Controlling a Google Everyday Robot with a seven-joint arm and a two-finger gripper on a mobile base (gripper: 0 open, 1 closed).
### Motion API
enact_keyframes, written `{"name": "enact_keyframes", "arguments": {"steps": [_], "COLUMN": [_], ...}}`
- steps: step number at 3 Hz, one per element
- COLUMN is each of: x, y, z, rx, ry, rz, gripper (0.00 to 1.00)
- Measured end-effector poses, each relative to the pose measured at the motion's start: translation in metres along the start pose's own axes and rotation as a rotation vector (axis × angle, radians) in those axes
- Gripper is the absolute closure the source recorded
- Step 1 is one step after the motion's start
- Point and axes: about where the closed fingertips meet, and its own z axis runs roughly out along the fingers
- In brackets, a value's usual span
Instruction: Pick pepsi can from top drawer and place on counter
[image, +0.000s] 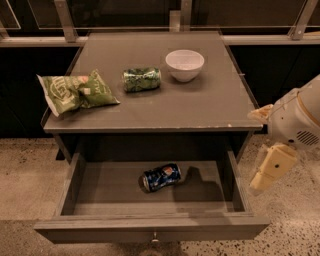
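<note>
One small dark blue pepsi can (161, 177) with a red-white-blue logo and silver ends lies on its side on the floor of the wide, shallow grey-brown top drawer (150, 228). It sits roughly midway across and slightly skewed, its right end a little further back than its left. The drawer is pulled out from under the tabletop, and a small central knob (154, 238) shows on its flat front panel. The can touches none of the drawer's low sides and has the gripper's dark shadow to its right.

Above it, the flat square grey-brown counter (210, 102) carries three things. A crumpled green snack bag (75, 92) lies at the left edge, partly overhanging it. A green patterned can (142, 79) lies on its side near the middle. A round white bowl (184, 64) stands upright just to that can's right, apart from it.

The robot's cream-and-white gripper (271, 166) hangs at the right of the view, outside the drawer and beside the counter's front right corner, over the speckled stone floor (30, 165). It is well apart from the pepsi can and holds nothing that shows — whether it is parted or closed I cannot tell.
</note>
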Motion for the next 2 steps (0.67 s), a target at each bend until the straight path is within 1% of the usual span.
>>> {"name": "enact_keyframes", "arguments": {"steps": [1, 2], "x": [0.003, 0.015], "y": [0.004, 0.012], "z": [0.015, 0.029], "rx": [-0.037, -0.051], "ry": [-0.022, -0.061], "rz": [0.008, 0.045], "gripper": [0.0, 0.0]}}
